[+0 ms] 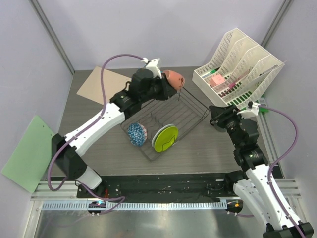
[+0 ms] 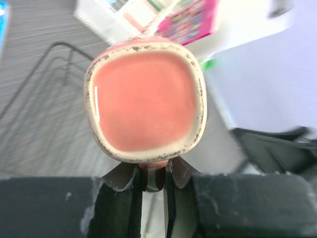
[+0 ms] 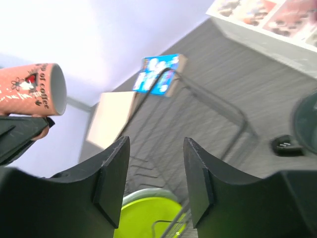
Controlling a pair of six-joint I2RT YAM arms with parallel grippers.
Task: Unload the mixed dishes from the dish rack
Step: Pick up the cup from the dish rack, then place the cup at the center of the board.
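Note:
My left gripper (image 1: 166, 88) is shut on the handle of the salmon-pink cup (image 1: 173, 78) and holds it in the air above the far end of the dark wire dish rack (image 1: 198, 105). The left wrist view looks at the cup's base (image 2: 146, 99), with the gripper (image 2: 153, 178) nipping it from below. In the rack stand a blue speckled bowl (image 1: 136, 134) and a lime-green plate (image 1: 165, 138), with a pale plate rim (image 1: 157, 132) just behind it. My right gripper (image 1: 214, 120) is open and empty at the rack's right side. A dark grey mug shows partly beneath my right gripper.
A white slotted file organiser (image 1: 237, 67) with pink items stands at the back right. A tan card (image 1: 99, 84) lies at the back left and a green sheet (image 1: 27, 153) at the far left. A blue snack packet (image 3: 157, 74) lies beyond the rack.

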